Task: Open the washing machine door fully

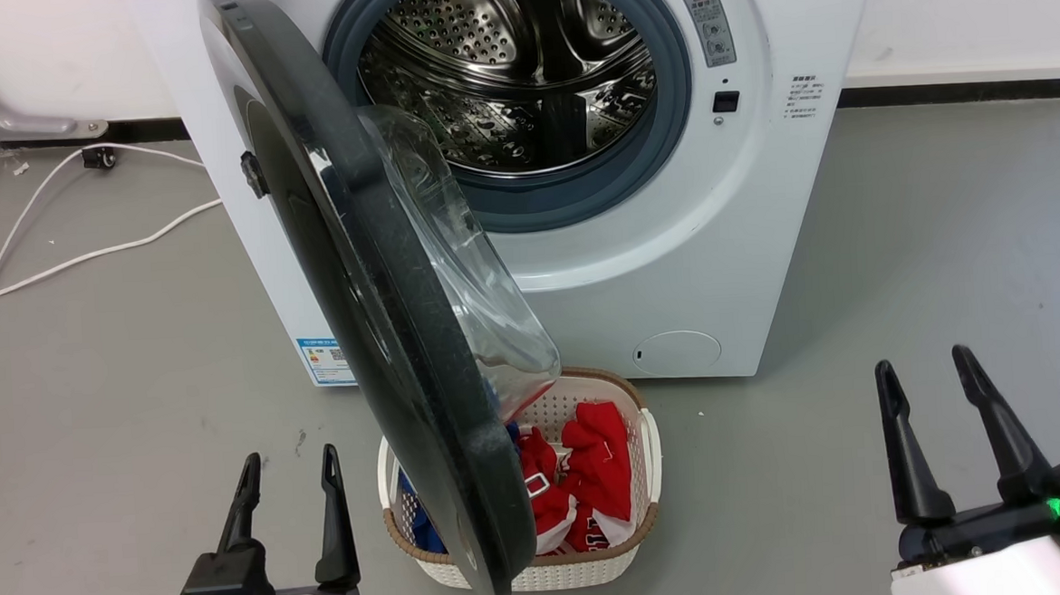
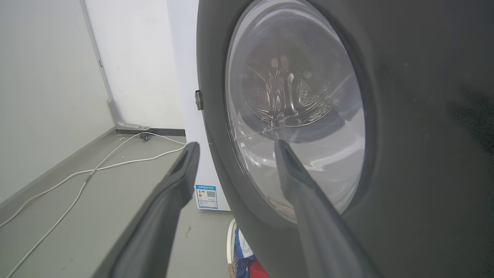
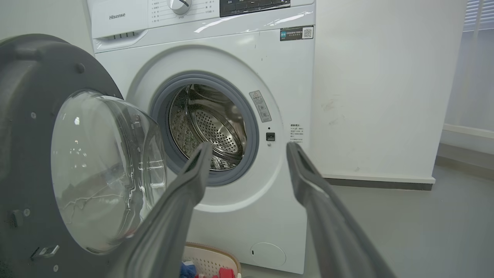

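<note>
The washing machine door (image 1: 386, 323) stood swung out from its hinge on the left of the white washing machine (image 1: 673, 263). In my head view it was nearly edge-on to me, its clear glass bowl bulging to the right. Its lower rim hung over the pale basket (image 1: 638, 546) on the floor just in front of the machine and hid the basket's left part. I could make out red clothes (image 1: 593, 466) and a little blue cloth there, but not what lay behind the door.

The steel drum (image 1: 518, 62) was open to view, though the door covered its left edge.

My left pincer (image 1: 290, 455) was near me, left of the door, with its fingers spread and nothing between them. A strip of floor showed between it and the door. In my left wrist view, the pincer (image 2: 235, 143) had one finger lying across the door's (image 2: 405, 116) glass, and I could not tell from there whether they touched.

My right pincer (image 1: 923, 358) was well to the right, also spread and empty, its wrist cut off by the frame. From it (image 3: 249, 144) I saw the door's (image 3: 23, 116) inner face, cut off at the left.
</note>
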Controlling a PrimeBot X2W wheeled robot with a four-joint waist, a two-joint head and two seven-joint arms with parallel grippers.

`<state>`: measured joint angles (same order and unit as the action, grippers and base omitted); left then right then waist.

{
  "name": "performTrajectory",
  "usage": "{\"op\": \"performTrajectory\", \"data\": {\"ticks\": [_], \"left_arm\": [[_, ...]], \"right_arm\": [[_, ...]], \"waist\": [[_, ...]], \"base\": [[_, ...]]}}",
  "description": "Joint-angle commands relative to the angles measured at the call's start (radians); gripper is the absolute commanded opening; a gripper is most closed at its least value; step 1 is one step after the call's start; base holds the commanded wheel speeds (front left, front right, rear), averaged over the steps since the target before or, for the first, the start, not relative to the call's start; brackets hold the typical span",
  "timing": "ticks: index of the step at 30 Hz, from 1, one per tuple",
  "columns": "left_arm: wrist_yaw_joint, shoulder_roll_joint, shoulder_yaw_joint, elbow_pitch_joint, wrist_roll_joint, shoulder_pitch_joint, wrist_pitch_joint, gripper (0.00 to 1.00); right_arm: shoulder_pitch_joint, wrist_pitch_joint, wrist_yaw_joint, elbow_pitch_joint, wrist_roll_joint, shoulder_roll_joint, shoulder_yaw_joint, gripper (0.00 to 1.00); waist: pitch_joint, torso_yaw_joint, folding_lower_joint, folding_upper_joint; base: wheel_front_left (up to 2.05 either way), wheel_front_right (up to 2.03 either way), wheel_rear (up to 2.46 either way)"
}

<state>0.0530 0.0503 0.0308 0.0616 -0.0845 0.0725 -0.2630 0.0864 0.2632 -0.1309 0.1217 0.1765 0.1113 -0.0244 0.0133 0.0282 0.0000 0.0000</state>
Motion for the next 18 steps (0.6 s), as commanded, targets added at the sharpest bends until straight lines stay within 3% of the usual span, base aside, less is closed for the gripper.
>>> {"op": "performTrajectory", "data": {"ticks": [1, 9, 18], "left_arm": [[0.005, 0.0, 0.003, -0.003, -0.003, 0.006, -0.003, 1.0], [0.008, 0.0, 0.005, -0.001, -0.004, 0.01, -0.003, 1.0], [0.011, 0.0, 0.007, -0.004, -0.01, 0.018, -0.003, 1.0]], "right_arm": [[0.015, 0.002, 0.0, -0.011, -0.013, -0.012, 0.003, 1.0], [0.052, 0.002, 0.0, -0.059, -0.113, -0.047, 0.029, 1.0], [0.081, 0.002, 0.0, -0.086, -0.119, -0.062, 0.035, 1.0]], "waist": [[0.0, 0.001, 0.0, 0.0], [0.003, 0.006, 0.0, 0.0], [0.003, 0.007, 0.0, 0.0]], "base": [[0.0, 0.0, 0.0], [0.0, 0.0, 0.0], [0.0, 0.0, 0.0]]}}
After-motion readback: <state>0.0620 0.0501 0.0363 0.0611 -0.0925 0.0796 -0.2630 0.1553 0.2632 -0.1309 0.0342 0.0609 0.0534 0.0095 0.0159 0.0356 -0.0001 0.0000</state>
